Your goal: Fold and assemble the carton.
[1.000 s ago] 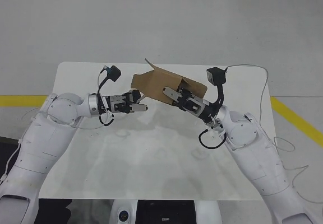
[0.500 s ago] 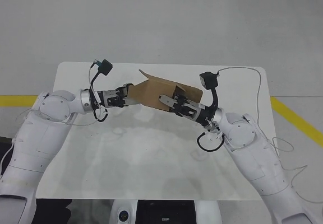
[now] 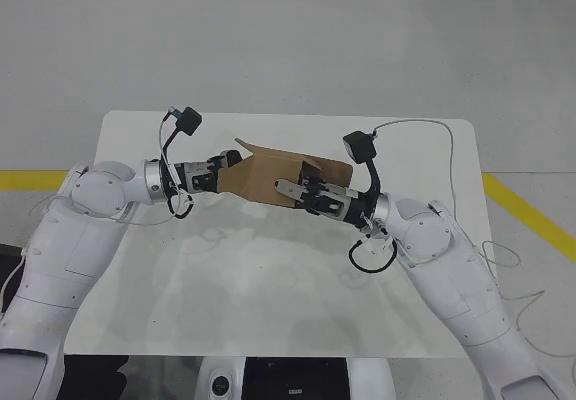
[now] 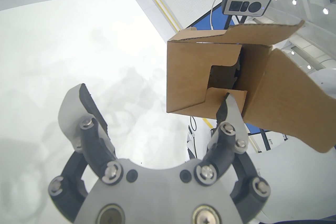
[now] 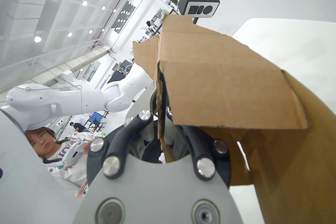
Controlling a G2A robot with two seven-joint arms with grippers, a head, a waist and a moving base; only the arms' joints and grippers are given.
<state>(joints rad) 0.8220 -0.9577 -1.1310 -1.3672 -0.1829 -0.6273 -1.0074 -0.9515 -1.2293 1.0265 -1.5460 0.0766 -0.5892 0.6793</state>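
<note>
The brown carton is held up over the far middle of the white table, half formed, with loose flaps at both ends. My right gripper is shut on one of its side panels; in the right wrist view the cardboard edge runs down between the fingers. My left gripper is at the carton's other end and stands open. In the left wrist view one fingertip touches a small end flap of the carton, while the other finger is off to the side, touching nothing.
A thin white cable runs over the table's far right corner. The near half of the table is bare. Yellow floor tape lies beyond the table's left edge.
The right arm carried the carton leftwards and brought it more level. The left gripper moved away from me and came up against the carton's end flap.
</note>
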